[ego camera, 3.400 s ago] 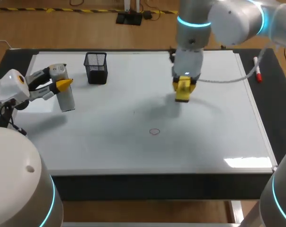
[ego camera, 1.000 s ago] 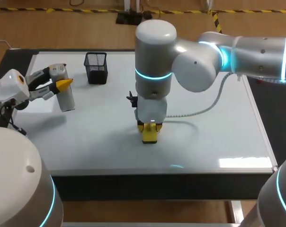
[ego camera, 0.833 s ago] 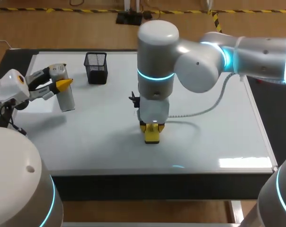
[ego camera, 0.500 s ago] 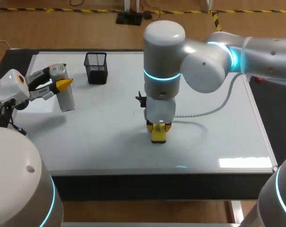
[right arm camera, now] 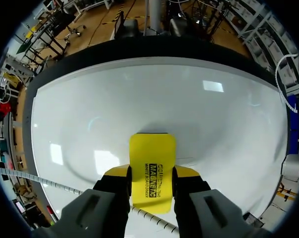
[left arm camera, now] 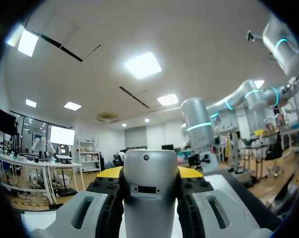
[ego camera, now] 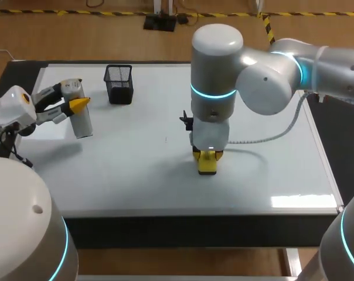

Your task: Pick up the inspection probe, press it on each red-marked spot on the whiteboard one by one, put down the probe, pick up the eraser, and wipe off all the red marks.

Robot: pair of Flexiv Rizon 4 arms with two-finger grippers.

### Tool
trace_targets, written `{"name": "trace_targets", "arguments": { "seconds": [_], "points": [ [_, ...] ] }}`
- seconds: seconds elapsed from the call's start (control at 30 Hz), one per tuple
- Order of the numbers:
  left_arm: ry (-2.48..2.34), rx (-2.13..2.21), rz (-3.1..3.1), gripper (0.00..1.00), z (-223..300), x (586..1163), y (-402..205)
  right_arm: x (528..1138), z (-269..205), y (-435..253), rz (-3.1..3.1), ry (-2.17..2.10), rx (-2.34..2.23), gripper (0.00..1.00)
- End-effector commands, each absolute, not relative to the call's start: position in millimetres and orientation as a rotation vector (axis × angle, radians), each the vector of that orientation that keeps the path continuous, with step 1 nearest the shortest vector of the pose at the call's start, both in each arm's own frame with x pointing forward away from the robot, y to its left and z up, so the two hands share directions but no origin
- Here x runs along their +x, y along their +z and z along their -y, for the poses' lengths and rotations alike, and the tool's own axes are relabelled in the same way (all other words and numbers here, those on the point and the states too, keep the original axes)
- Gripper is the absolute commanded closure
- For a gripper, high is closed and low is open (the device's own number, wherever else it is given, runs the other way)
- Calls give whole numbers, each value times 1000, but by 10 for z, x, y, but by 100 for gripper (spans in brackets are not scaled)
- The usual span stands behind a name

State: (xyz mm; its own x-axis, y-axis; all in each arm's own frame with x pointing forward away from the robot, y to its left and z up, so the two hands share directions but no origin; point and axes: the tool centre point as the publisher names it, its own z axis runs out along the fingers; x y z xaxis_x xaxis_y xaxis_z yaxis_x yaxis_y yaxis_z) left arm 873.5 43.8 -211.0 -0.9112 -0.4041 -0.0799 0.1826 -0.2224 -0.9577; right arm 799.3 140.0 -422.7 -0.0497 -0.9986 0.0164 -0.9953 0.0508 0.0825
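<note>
Two pinches: right gripper on a flat yellow eraser, left gripper seemingly on a cylindrical probe.

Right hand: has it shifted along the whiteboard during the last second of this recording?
Yes. The right hand, shut on the eraser, has slid toward the view's right across the whiteboard, farther from the black mesh cup.

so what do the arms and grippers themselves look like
Right arm and left arm: fat silver-grey tubes, rounded joints, glowing cyan rings. A pale cable loops off the right wrist. Right gripper and left gripper: grey two-finger bodies, yellow tips.
</note>
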Motion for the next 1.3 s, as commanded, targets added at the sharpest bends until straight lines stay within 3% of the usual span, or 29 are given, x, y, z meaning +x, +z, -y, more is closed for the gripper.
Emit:
{"name": "trace_targets", "arguments": {
  "seconds": [0.03,0.6,1.3],
  "points": [
    [-2183,-261,-1672,100,-442,8733,-2099,8034,-1292,-4127,2216,-98,2137,100],
    [-2183,-261,-1672,100,-442,8733,-2099,8335,-967,-3831,2206,-7,2177,100],
    [-2183,-261,-1672,100,-442,8733,-2099,8331,-970,-3852,2199,-24,2179,100]
  ]
}}
